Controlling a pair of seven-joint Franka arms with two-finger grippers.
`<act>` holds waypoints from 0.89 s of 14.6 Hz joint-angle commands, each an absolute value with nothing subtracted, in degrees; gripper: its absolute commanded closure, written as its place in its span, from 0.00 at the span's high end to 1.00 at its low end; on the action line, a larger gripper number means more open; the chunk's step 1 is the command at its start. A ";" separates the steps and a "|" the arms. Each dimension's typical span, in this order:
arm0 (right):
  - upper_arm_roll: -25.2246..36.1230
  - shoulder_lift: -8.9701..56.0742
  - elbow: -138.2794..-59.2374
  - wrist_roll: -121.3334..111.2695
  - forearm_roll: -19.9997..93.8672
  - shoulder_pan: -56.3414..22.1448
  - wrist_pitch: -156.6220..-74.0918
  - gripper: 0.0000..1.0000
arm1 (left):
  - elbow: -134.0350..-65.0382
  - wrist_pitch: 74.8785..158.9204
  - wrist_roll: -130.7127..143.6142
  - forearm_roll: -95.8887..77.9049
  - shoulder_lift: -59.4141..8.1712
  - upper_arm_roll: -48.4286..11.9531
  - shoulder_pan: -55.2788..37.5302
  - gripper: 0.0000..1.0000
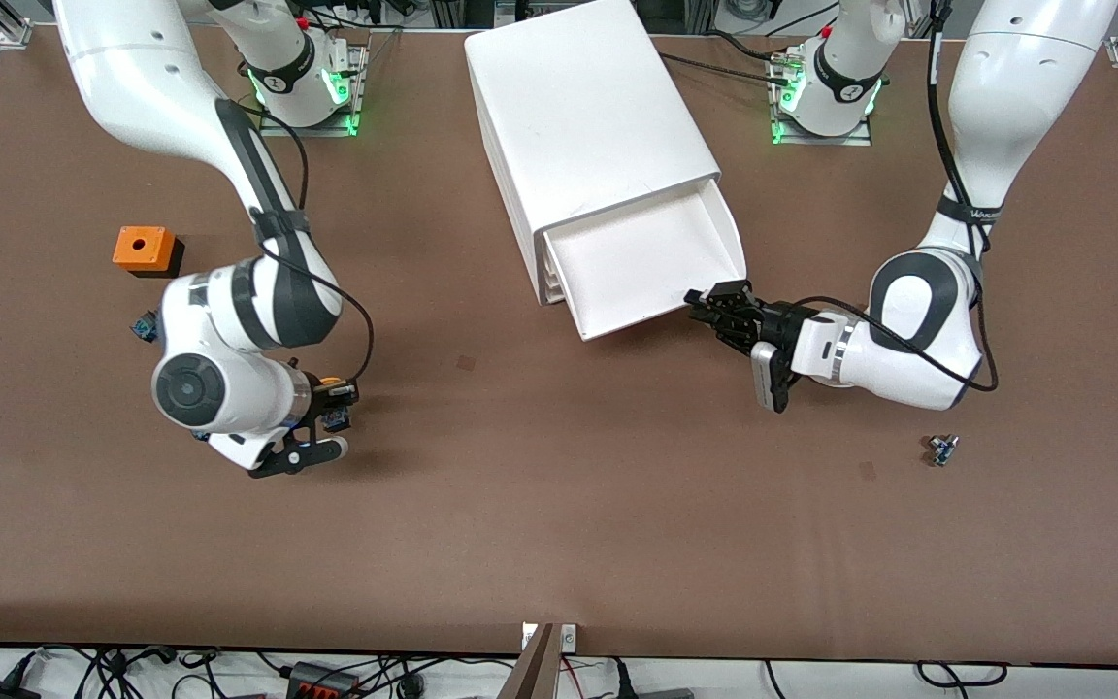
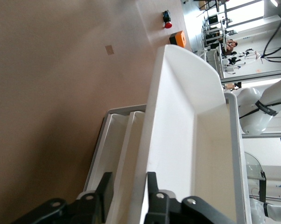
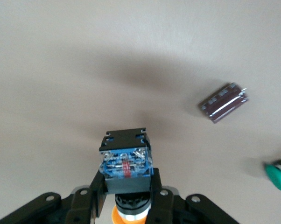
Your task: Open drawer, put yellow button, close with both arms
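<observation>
Right gripper (image 1: 331, 413), lower left of frame, pinching the yellow button (image 3: 125, 161) above the table. Left gripper (image 1: 714, 303), mid-right, parting fingers astride the drawer (image 1: 641, 267) rim. Drawer open; dropping in and closing remaining.

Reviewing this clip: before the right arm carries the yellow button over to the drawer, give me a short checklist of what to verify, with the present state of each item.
1. Drawer pulled out of the cabinet: ok, the top tray stands open.
2. Tray free to take the part: ok, nothing lies on its floor.
3. Yellow button held in the right hand: ok, the fingers are shut on its body, orange cap toward the wrist.
4. Left hand off the drawer: not ok, its fingers straddle the front lip, slightly parted.
5. Right picked part, not the green-capped button: ok, that one lies on the table.
6. Button lifted off the table: ok, it hangs clear of the surface.
</observation>
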State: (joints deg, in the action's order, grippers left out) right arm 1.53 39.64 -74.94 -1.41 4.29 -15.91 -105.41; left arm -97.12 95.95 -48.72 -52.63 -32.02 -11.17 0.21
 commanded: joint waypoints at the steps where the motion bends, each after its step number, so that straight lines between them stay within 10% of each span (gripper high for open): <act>1: 1.41 39.11 -64.29 -1.58 5.19 -16.87 -97.15 0.00 | -90.46 88.28 -36.10 -49.49 -31.65 -11.34 1.67 1.00; 13: 1.67 34.54 -55.99 29.16 6.07 -42.26 -98.25 0.00 | -79.80 82.26 18.41 -1.59 -28.56 -12.48 -1.14 1.00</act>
State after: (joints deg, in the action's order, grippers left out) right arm 0.96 34.06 -57.12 25.35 6.07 -39.73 -96.55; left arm -79.96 82.42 10.48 -6.56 -28.72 -12.26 -0.05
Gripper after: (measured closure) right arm 0.595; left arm 0.000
